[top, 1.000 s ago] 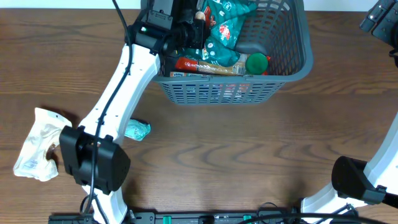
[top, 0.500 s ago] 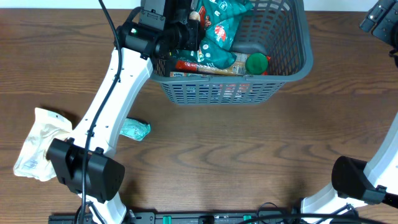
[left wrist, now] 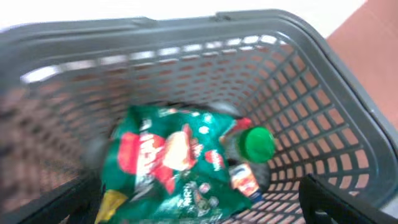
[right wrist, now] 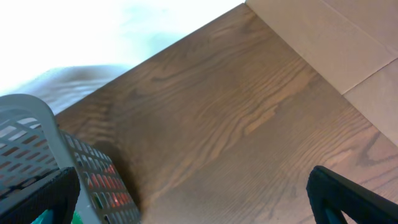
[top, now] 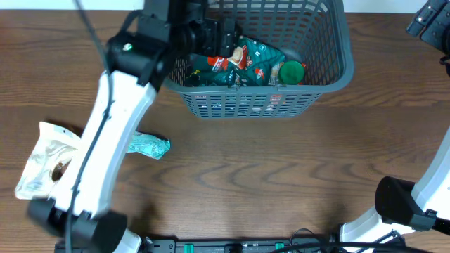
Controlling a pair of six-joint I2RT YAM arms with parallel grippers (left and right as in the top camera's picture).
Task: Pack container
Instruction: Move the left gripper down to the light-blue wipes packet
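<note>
**Overhead:** You have the container (top: 246,104) at the far edge of the tabletop, about mid-width, with its long axis along that edge. It is dark grey with lattice sides and a thick rim, and it holds a green packet (top: 246,60) and a green-capped item (top: 290,72). The left gripper (top: 218,41) hangs over its left half. The right gripper (top: 429,21) sits near the far right corner. A teal packet (top: 150,145) and a cream bag (top: 46,161) lie toward the left edge. I judge the left arm nearer to both.

**Left wrist:** The fingers are spread wide with nothing between them. The container lies directly below.

**Right wrist:** The fingers are spread and empty. The container's corner lies to its left.
</note>
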